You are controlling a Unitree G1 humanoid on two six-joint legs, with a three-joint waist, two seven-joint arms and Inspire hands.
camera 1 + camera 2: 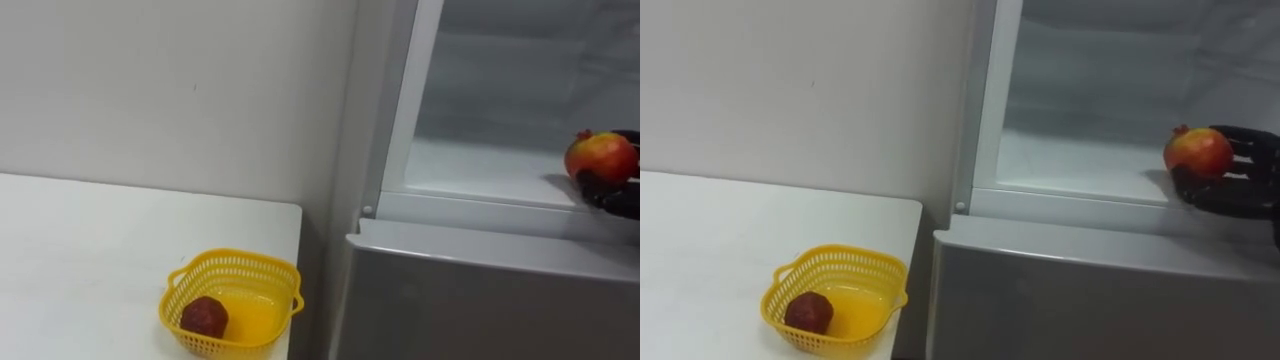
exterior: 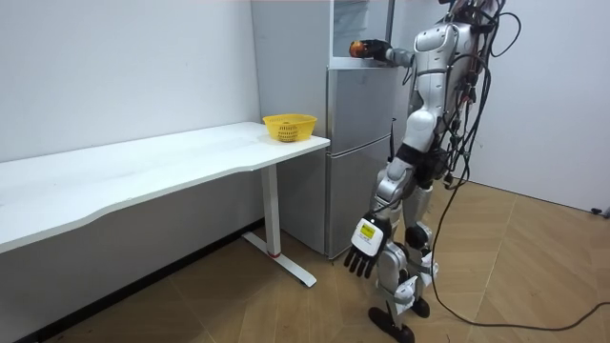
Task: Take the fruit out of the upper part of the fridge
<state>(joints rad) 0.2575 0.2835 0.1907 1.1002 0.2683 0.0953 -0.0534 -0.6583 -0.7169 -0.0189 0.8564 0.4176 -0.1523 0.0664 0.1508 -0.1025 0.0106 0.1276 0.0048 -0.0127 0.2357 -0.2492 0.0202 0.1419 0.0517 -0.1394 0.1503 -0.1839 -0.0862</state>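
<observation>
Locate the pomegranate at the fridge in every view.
Left eye view: pomegranate at the right edge, held in the right hand.
Right eye view: right of centre, inside the fridge.
Room view: top centre.
Shared landmark: yellow basket on the table corner.

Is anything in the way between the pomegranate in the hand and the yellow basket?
Only the fridge's left frame: the pomegranate, in the right hand, must come out forward first. Nothing lies on the table before the basket; one dark fruit lies in it.
</observation>
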